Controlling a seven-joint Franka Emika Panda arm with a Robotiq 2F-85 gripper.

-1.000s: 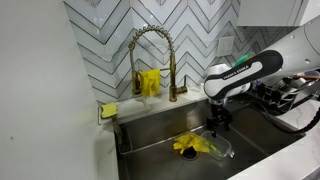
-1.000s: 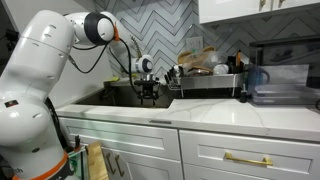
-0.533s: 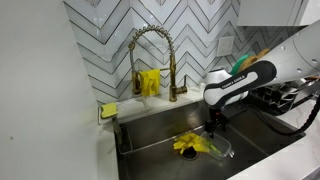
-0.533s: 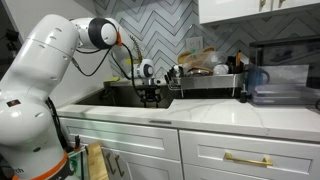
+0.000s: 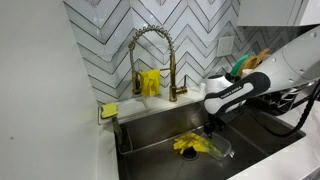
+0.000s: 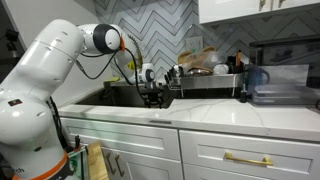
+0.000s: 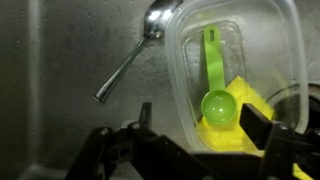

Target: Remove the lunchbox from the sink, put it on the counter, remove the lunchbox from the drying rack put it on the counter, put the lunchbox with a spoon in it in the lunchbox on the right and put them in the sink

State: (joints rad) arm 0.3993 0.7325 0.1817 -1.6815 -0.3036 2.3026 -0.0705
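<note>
Clear plastic lunchbox [image 5: 212, 147] lies in the sink [image 5: 158, 130] in an exterior view, the gripper [image 5: 212, 126] just above it. In an exterior view the gripper [image 6: 152, 95] hangs low in the basin. In the wrist view the fingers [image 7: 255, 118] stand apart and hold nothing, one on each side of the box wall, and a green spoon [image 7: 212, 85] lies inside. I judge this is the first step; next, lower and close on the rim.

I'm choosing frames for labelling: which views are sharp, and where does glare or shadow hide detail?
Wrist view: green spoon and clear lunchbox readable, metal spoon glinting, fingers dark and blurred. In an exterior view, the sink is dim. In an exterior view, the gripper is a small dark shape.
</note>
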